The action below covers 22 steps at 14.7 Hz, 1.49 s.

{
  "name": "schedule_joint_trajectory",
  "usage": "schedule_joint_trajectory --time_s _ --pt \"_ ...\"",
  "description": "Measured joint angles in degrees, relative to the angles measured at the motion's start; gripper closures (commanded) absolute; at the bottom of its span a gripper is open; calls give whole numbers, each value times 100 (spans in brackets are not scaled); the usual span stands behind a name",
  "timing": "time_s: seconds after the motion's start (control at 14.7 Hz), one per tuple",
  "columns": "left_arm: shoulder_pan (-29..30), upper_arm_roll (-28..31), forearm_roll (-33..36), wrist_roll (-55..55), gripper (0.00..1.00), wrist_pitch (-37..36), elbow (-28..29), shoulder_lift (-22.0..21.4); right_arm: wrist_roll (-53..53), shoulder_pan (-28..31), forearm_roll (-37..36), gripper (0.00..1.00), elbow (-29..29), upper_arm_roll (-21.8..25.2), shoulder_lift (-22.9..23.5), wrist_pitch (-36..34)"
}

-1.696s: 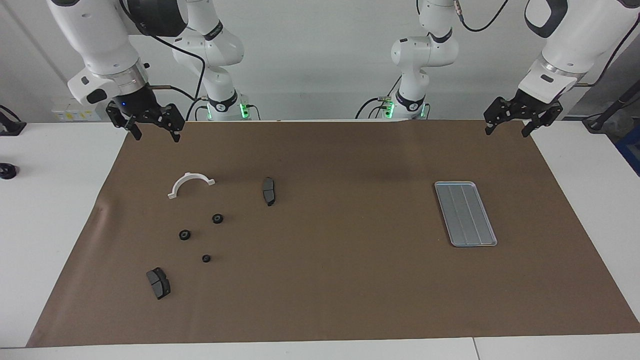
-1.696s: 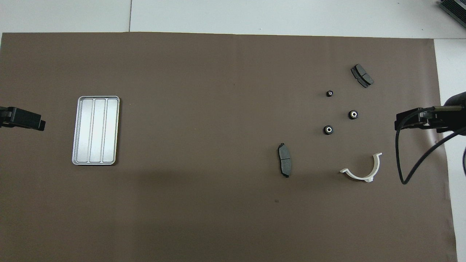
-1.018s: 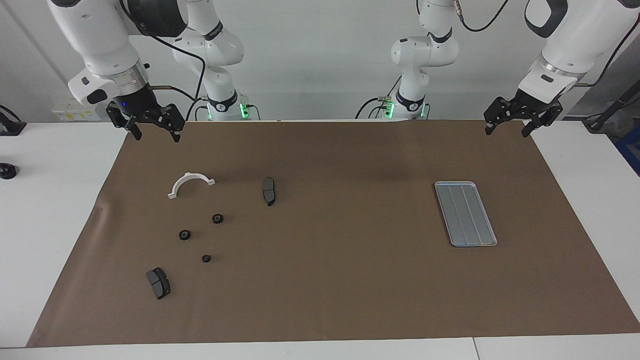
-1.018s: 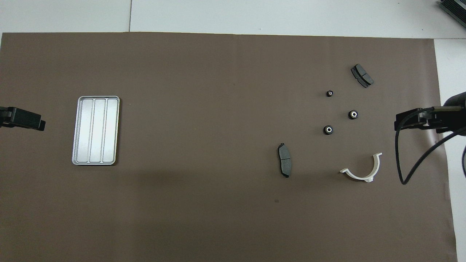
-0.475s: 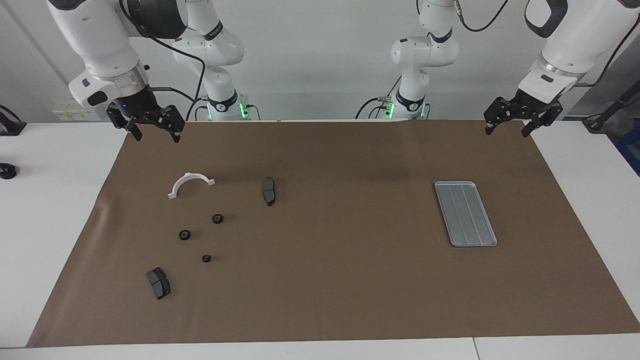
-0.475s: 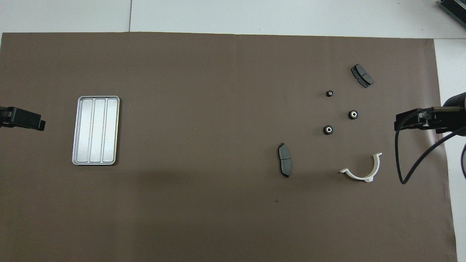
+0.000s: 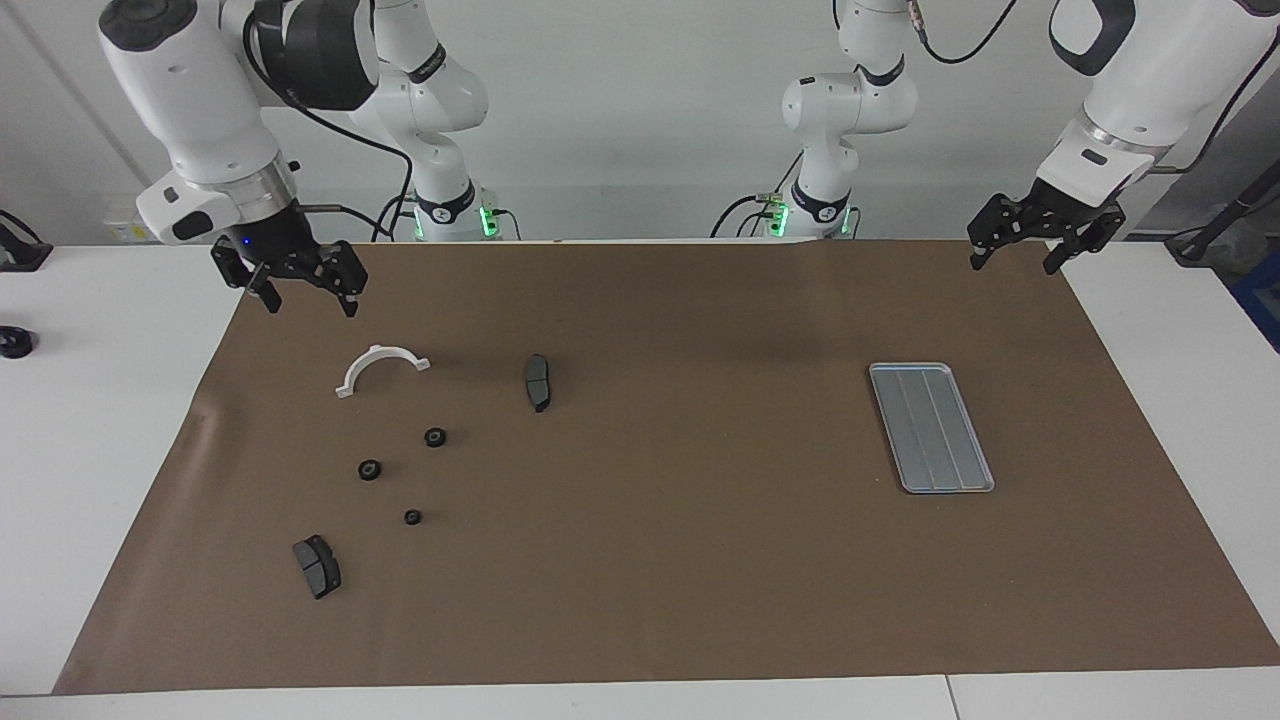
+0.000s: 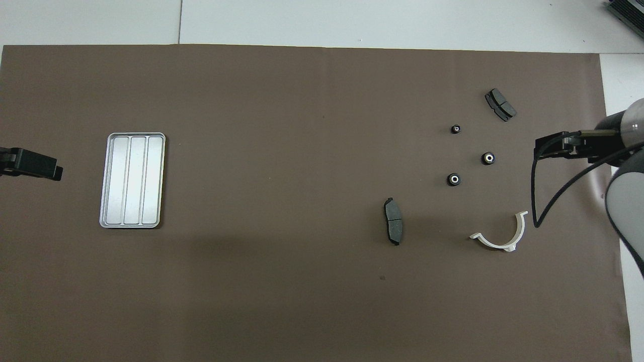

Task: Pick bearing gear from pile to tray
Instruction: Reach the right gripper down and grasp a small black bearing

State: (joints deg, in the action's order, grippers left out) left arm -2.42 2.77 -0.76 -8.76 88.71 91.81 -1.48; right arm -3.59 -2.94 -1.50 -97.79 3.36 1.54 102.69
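Three small black bearing gears lie apart in the pile toward the right arm's end: one (image 7: 435,437) (image 8: 454,179) nearest the robots, one (image 7: 369,469) (image 8: 488,158) beside it, and the smallest (image 7: 412,517) (image 8: 456,129) farthest. A white semicircular bracket (image 7: 378,350) (image 8: 498,245) and two dark brake pads (image 7: 538,382) (image 7: 317,566) lie around them. The grooved silvery tray (image 7: 930,427) (image 8: 132,180) sits bare toward the left arm's end. My right gripper (image 7: 308,300) hangs open and holds nothing, over the mat's edge beside the bracket. My left gripper (image 7: 1012,262) waits open over the mat's opposite edge.
A brown mat (image 7: 700,560) covers most of the white table. The right arm's black cable (image 8: 541,201) loops down close to the bracket. A small black object (image 7: 12,342) sits on the white table off the mat, at the right arm's end.
My right gripper has dropped lower and come slightly toward the bracket and the gears. The left arm and all the parts have stayed where they were.
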Motion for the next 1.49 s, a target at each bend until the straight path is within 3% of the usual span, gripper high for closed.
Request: schedule_joint_trajectory --time_s 0.41,0.81,1.09,1.29,1.49 --pt "0 0 0 0 0 0 0 0 615 83 45 0 -183 5 1135 1617" --pt "0 0 0 0 0 0 0 0 1199 184 167 0 -1405 9 1524 3497" --pt "0 0 0 0 0 0 0 0 1772 264 720 0 -1549 12 1831 3753" --pt "0 0 0 0 0 0 0 0 1909 265 750 0 -1817 12 1860 4035" --pt "0 0 0 0 0 0 0 0 1918 257 751 28 -1838 6 1859 4187"
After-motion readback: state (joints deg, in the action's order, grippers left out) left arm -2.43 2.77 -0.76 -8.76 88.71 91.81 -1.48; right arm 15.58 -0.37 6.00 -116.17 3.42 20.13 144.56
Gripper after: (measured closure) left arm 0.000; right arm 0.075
